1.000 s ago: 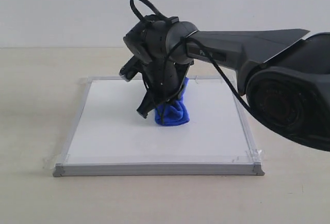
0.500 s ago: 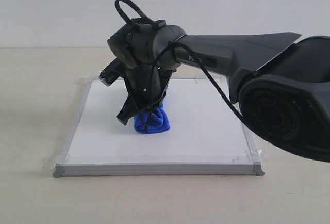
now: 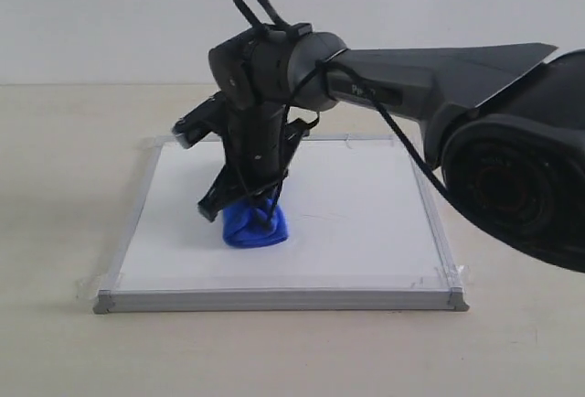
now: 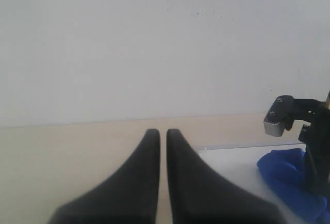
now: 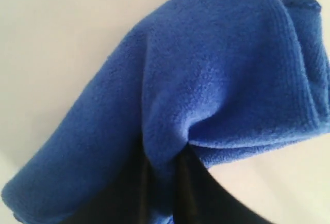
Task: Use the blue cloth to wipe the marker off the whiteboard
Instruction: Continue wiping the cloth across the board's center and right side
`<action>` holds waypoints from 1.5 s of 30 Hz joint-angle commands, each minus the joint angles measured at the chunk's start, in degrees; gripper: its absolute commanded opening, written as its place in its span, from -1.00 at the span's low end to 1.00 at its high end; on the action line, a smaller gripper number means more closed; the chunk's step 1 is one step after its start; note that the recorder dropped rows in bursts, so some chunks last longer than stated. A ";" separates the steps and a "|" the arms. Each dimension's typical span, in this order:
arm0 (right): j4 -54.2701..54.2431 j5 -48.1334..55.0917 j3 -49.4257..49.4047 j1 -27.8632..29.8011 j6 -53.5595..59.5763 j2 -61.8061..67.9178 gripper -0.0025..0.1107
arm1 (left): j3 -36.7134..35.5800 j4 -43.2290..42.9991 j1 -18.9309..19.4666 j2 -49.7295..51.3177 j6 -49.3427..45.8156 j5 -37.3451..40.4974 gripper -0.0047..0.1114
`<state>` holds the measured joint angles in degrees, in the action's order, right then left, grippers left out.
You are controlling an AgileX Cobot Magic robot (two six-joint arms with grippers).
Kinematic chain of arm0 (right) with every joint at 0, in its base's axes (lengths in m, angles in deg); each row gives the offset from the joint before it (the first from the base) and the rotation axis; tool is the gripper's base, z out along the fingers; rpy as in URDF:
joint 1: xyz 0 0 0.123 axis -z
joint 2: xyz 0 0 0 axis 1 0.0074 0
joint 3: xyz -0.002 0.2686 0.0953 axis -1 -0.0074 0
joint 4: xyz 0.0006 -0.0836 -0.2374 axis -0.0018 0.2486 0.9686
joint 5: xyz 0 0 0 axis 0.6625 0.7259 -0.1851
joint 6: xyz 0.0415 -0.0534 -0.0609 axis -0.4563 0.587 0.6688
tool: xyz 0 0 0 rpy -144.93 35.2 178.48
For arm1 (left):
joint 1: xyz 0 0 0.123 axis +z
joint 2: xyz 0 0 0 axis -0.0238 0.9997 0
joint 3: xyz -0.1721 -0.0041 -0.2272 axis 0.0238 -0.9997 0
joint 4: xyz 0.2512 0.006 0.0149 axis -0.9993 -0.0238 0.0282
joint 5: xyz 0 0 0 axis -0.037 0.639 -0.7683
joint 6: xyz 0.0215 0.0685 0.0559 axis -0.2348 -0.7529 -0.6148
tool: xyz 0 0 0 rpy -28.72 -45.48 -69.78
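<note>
With your right pincer (image 3: 245, 207) clenched on the blue cloth (image 3: 257, 227), which sits on the whiteboard (image 3: 366, 223) left of the frame's centre, press flat and sweep in overlapping passes, since the faint marker line cannot be made out from here.

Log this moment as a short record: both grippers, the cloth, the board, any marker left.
right gripper: shut on the cloth, holding it down on the whiteboard
cloth: blue, bunched, left of the board's middle in the exterior view
whiteboard: flat on the table
marker: no line visible on the bare board; under the cloth cannot tell
left gripper: shut, empty, off the board
</note>
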<state>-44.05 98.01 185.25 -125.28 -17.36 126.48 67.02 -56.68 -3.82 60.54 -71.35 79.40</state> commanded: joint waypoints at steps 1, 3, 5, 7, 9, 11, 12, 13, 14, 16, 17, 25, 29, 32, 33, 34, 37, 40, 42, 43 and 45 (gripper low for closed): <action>-0.98 2.65 -2.10 -0.75 -0.25 -0.49 -0.96 | 0.22 -0.06 -0.20 0.08 0.07 -0.01 -0.84; 5.64 3.08 -4.98 0.52 -3.93 -2.09 -0.96 | 0.22 -0.06 -0.20 0.08 0.07 -0.01 -0.84; 10.56 2.13 -9.85 2.67 -6.60 -4.54 -0.96 | 0.22 -0.06 -0.20 0.08 0.07 -0.01 -0.84; 11.92 -1.59 -18.28 6.98 -7.40 -8.73 -0.96 | 0.22 -0.06 -0.20 0.08 0.07 -0.01 -0.84; 12.45 -4.96 -23.55 10.30 -8.25 -11.41 -0.96 | 0.22 -0.06 -0.20 0.08 0.07 -0.01 -0.84; 13.79 -7.68 -28.36 14.07 -10.75 -13.77 -0.96 | 0.22 -0.06 -0.20 0.08 0.07 -0.01 -0.84; 15.50 -8.97 -31.46 16.80 -13.30 -15.05 -0.96 | 0.22 -0.06 -0.20 0.08 0.07 -0.01 -0.84; 16.13 -8.97 -32.16 17.34 -14.07 -15.17 -0.96 | 0.22 -0.06 -0.20 0.08 0.07 -0.01 -0.84; 16.39 -9.79 -32.83 17.32 -14.32 -15.17 -0.96 | 0.22 -0.06 -0.20 0.08 0.07 -0.01 -0.84; 15.62 -14.14 -32.94 14.48 -14.45 -15.17 -0.96 | 0.22 -0.06 -0.20 0.08 0.07 -0.01 -0.84; 13.99 -17.60 -32.94 11.15 -14.14 -14.80 -0.96 | 0.22 -0.06 -0.20 0.08 0.07 -0.01 -0.84; -9.20 -19.86 -26.65 3.08 8.72 -12.91 -0.96 | 0.22 -0.06 -0.20 0.08 0.07 -0.01 -0.84; -0.74 -16.13 -26.60 8.33 2.37 -12.95 -0.96 | 0.22 -0.06 -0.20 0.08 0.07 -0.01 -0.84; 10.62 -12.58 -26.60 12.90 -5.91 -12.39 -0.96 | 0.22 -0.06 -0.20 0.08 0.07 -0.01 -0.84; 13.88 -11.57 -26.60 14.00 -8.39 -12.34 -0.96 | 0.22 -0.06 -0.20 0.08 0.07 -0.01 -0.84; 16.46 -10.74 -26.60 14.77 -10.75 -12.34 -0.96 | 0.22 -0.06 -0.20 0.08 0.07 -0.01 -0.84; 19.09 -10.19 -26.60 15.14 -12.49 -12.34 -0.96 | 0.22 -0.06 -0.20 0.08 0.07 -0.01 -0.84; 17.36 -12.74 -26.60 12.97 -12.59 -12.34 -0.96 | 0.22 -0.06 -0.20 0.08 0.07 -0.01 -0.84; 13.97 -15.21 -26.60 10.29 -10.73 -12.10 -0.96 | 0.22 -0.06 -0.20 0.08 0.07 -0.01 -0.84; 10.87 -16.84 -26.60 8.72 -8.05 -11.79 -0.96 | 0.22 -0.06 -0.20 0.08 0.07 -0.01 -0.84; 3.45 -19.99 -26.60 5.86 -1.25 -11.19 -0.96 | 0.22 -0.06 -0.20 0.08 0.07 -0.01 -0.84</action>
<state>-29.57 83.11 158.90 -115.04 -25.34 113.89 67.02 -56.68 -3.82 60.54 -71.35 79.40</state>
